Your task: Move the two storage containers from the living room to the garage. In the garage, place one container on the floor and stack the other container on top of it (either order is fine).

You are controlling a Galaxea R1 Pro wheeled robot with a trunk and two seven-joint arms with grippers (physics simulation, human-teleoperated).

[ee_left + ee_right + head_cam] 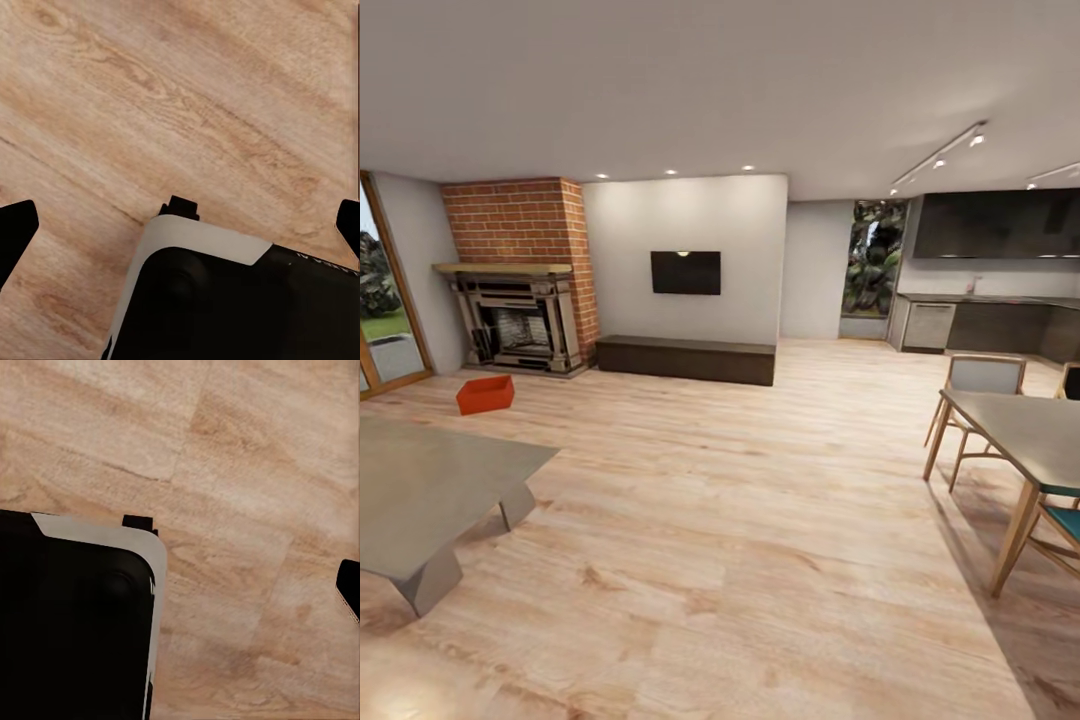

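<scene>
— Location of task item?
— One orange-red, thin-walled, lidless rectangular container (486,394) on light wood plank floor (740,520), far left of head view, just before red brick fireplace (520,275). Well apart from robot; beyond grey low table (430,490). Long axis roughly crosswise to the view, slightly skewed. Second container not located.
— Nearer arm?
— Left, judged by bearing.
— Pincers?
— Left gripper (180,225): fingertips spread wide, nothing between. Right gripper: one fingertip (349,589) at frame edge; state cannot be told. Both above bare planks.
— Room?
— Living room: black wall TV (686,272), long dark low cabinet (686,358).
</scene>
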